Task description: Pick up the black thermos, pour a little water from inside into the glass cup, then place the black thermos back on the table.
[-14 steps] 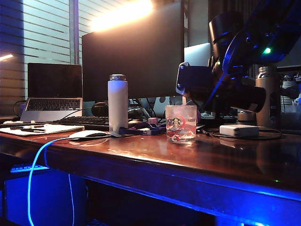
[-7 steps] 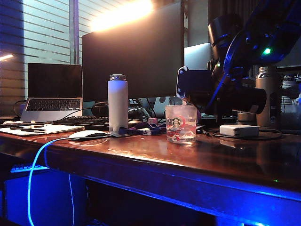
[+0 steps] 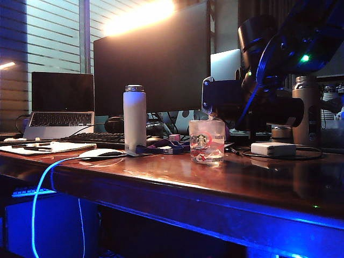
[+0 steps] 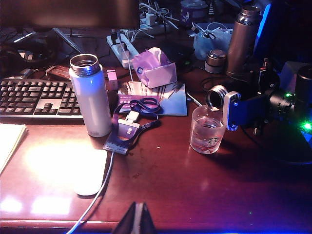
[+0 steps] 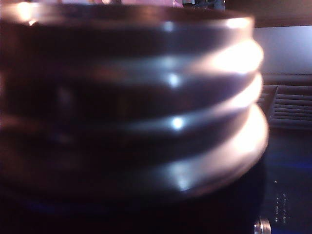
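The black thermos [image 4: 216,97] lies nearly level above the table [image 3: 177,177], and my right gripper [image 4: 240,108] is shut on it near its neck. Its shiny metal mouth hangs just over the rim of the glass cup [image 4: 207,130]. The cup [image 3: 207,141] stands upright on the table below the gripper's blue plate [image 3: 216,95]. In the right wrist view the thermos's threaded metal top [image 5: 131,102] fills the picture, blurred, and hides the jaws. My left gripper [image 4: 138,220] hovers shut and empty over the table's front edge, far from both.
A white bottle [image 3: 134,115] with an open metal mouth stands left of the cup. A bronze flask [image 3: 306,107] and a white power brick [image 3: 273,148] are at the right. A mouse [image 3: 100,153] lies at the front left; a keyboard [image 4: 34,97], lanyard [image 4: 131,127], tissue box [image 4: 156,72] and monitor [image 3: 153,59] crowd the back.
The right gripper's blue plate has turned slightly with the thermos in it. The cup, the bottle and the left arm have not moved.
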You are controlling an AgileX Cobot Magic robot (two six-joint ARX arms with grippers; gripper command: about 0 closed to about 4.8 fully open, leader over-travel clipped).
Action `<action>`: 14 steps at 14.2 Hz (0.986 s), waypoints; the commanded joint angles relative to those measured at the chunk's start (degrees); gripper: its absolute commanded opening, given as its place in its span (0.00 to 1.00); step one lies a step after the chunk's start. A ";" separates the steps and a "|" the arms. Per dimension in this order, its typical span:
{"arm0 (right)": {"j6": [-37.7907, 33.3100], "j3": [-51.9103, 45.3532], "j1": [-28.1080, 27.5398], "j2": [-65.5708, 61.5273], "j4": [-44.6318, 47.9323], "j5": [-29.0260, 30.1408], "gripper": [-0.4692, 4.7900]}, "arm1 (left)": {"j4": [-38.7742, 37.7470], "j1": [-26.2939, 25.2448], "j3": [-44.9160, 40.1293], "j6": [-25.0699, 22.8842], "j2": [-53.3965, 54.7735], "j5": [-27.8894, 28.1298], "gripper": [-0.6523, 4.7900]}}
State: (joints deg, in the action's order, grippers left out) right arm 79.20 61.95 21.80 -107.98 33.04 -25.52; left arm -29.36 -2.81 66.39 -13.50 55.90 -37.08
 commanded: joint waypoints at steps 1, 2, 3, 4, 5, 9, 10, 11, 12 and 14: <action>0.74 0.39 0.00 0.31 1.77 0.15 0.18 | 0.72 -0.02 0.17 0.00 -0.13 -0.22 0.12; 0.76 0.39 0.00 0.31 1.77 0.15 0.18 | 0.72 -0.02 0.17 0.00 -0.13 -0.22 0.12; 0.87 0.39 0.00 0.31 1.95 0.15 0.18 | 0.72 -0.02 0.17 0.00 -0.13 -0.22 0.12; 2.38 0.39 0.00 0.31 1.97 0.61 0.18 | 0.72 -0.02 0.17 0.00 -0.13 -0.22 0.12; 2.51 0.39 0.00 0.31 1.99 1.01 0.18 | 0.70 -0.02 0.17 0.00 -0.13 -0.22 0.12; 4.04 0.42 0.00 0.33 3.41 1.66 0.19 | 0.72 -0.02 0.17 0.00 -0.13 -0.22 0.12; 4.87 0.42 0.00 0.31 3.69 1.66 0.19 | 0.72 -0.02 0.17 0.00 -0.13 -0.22 0.12; 5.14 0.42 0.00 0.31 4.35 1.88 0.19 | 0.72 -0.02 0.17 0.00 -0.13 -0.22 0.12; 5.20 0.42 0.00 0.31 4.87 2.29 0.19 | 0.72 -0.02 0.17 0.00 -0.13 -0.22 0.12; 5.33 0.42 0.00 0.33 4.96 2.67 0.19 | 0.72 -0.02 0.17 0.00 -0.13 -0.22 0.12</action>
State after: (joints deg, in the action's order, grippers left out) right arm 84.07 61.93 21.80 -108.09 35.11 -22.85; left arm -29.36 -2.81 66.39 -13.47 55.90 -37.08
